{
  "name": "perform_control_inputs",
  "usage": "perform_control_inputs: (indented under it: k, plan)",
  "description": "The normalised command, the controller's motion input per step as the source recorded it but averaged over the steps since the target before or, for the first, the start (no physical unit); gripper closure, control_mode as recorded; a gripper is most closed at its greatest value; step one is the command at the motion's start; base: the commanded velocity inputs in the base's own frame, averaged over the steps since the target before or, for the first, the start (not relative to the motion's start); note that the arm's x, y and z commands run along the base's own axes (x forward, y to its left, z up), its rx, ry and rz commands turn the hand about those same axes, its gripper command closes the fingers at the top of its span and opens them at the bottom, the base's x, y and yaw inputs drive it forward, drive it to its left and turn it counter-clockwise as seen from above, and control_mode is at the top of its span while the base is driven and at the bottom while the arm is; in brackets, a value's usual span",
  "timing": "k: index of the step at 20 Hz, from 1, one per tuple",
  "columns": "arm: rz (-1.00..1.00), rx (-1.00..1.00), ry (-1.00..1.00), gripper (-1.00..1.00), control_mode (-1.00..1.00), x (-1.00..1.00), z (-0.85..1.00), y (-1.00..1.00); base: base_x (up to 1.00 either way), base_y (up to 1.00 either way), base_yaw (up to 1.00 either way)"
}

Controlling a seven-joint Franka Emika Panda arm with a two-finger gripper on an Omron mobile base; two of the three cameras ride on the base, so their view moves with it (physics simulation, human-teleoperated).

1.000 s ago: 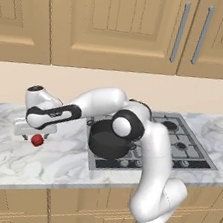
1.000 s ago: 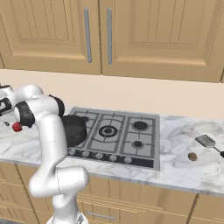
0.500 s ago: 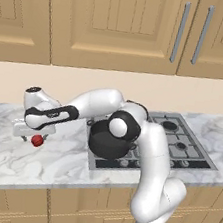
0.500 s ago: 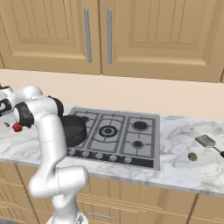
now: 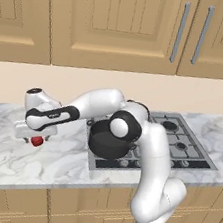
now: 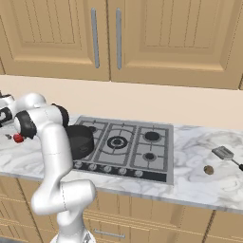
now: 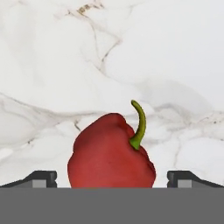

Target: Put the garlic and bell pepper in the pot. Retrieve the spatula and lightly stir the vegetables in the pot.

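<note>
**Gripper spread over bell pepper, nothing grasped**

No brands, labels or readable text on any surface.

Gripper (image 5: 34, 139) is down at the marble counter (image 5: 50, 160), left of the cooktop (image 5: 179, 144). Jaws fully spread. In the hand view the two fingertips (image 7: 41, 178) sit either side of the bell pepper (image 7: 112, 153), with visible gaps to its skin on both sides, so no contact. Pepper rests on the counter, red body with a green curved stem.

From the left base view the pepper (image 5: 37, 141) shows as a small red lump just under the hand, near the middle of the counter's depth, clear of the front edge. From the right base view it (image 6: 18, 138) sits at the far left, with the arm's links in front.

Pot (image 5: 110, 139) is on the front-left burner, dark, partly hidden by the elbow joint; also seen in the right base view (image 6: 78, 140). Cannot tell what is inside it.

Spatula (image 6: 223, 153) lies on the counter right of the cooktop, well apart from the gripper, grey head toward the cooktop. A small brown lump (image 6: 208, 169) lies just in front of it; too small to identify.

Room: open marble between pepper and pot. Cabinets (image 5: 116, 23) overhang the back wall, well above the arm.
</note>
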Motion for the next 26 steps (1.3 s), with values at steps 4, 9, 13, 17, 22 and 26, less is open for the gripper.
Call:
perform_control_inputs:
  k: [4, 9, 13, 17, 22, 26]
  plan:
    - [0.03, 0.00, 0.00, -1.00, -1.00, -0.02, -0.01, -0.06, 0.00, 0.00, 0.00]
    - [0.01, 0.00, 0.00, -1.00, -1.00, 0.00, -0.03, 0.00, 0.00, 0.00, 0.00]
    - [0.00, 0.00, 0.00, -1.00, -1.00, 0.04, -0.06, 0.00, 0.00, 0.00, 0.00]
    - [0.00, 0.00, 0.00, -1.00, -1.00, 0.03, -0.13, 0.00, 0.00, 0.00, 0.00]
    - [0.00, 0.00, 0.00, -1.00, -1.00, 0.02, -0.14, 0.00, 0.00, 0.00, 0.00]
    - [0.00, 0.00, 0.00, -1.00, -1.00, 0.00, -0.05, 0.00, 0.00, 0.00, 0.00]
